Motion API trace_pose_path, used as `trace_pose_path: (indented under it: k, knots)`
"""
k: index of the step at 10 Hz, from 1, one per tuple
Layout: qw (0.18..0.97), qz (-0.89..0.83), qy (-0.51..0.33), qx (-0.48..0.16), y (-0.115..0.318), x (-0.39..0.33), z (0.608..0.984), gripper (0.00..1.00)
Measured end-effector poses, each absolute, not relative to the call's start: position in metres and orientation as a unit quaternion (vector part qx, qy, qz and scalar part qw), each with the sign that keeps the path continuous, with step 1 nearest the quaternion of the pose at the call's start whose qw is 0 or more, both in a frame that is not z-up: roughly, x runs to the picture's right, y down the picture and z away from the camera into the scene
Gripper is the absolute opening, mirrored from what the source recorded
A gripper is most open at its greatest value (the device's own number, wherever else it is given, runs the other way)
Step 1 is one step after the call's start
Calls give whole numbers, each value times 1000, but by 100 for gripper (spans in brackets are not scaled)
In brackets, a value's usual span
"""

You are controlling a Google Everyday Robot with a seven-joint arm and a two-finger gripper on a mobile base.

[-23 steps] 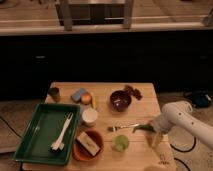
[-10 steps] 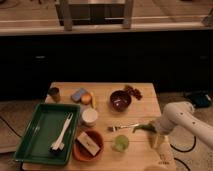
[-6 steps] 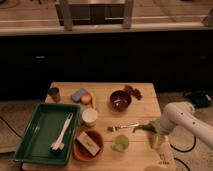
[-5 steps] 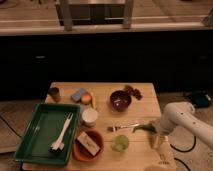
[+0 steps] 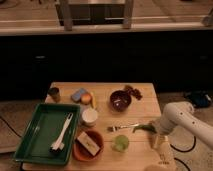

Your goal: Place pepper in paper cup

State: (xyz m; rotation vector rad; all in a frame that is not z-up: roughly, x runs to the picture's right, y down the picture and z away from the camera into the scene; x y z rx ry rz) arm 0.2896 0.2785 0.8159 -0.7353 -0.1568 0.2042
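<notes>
— Near the right edge of the table (image 5: 104,90), what lies by the gripper?

— The pepper (image 5: 142,128). It lies flat on the wood about midway along that edge, slender and dark green, with one end pointing left toward the fork (image 5: 120,128). Its other end reaches the gripper (image 5: 151,129), which sits low over the boards just to its right.

— Does it have hold of the pepper?

— No. The gripper is spread wide and grasps nothing. Whether it touches the pepper's end, I cannot tell.

— And the arm?

— The arm (image 5: 182,117) comes in from beyond the right edge. It is white, smooth and rounded, bent at a thick joint, with the wrist turned down and left toward the tabletop.

— Where is the paper cup?

— The paper cup (image 5: 90,116) stands upright near the middle of the table, well apart from the pepper. It is white and round with its mouth up, just beside the right rim of the green tray (image 5: 42,131).

— What else is near the pepper?

— A pale-green round thing (image 5: 120,143) sits toward the near edge, left of the gripper and below the fork. A dark red bowl (image 5: 120,100) stands behind the fork, toward the far edge. An orange bowl (image 5: 85,155) near the front edge holds a pale block (image 5: 87,142), and a white utensil (image 5: 62,134) lies in the tray.

— What is the table like?

— It is made of light wooden boards.
</notes>
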Motion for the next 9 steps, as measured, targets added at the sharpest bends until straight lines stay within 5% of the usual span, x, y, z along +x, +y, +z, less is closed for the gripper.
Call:
trace_pose_path:
  k: [9]
  knots:
    - [925, 90, -78, -361, 275, 284, 818, 80]
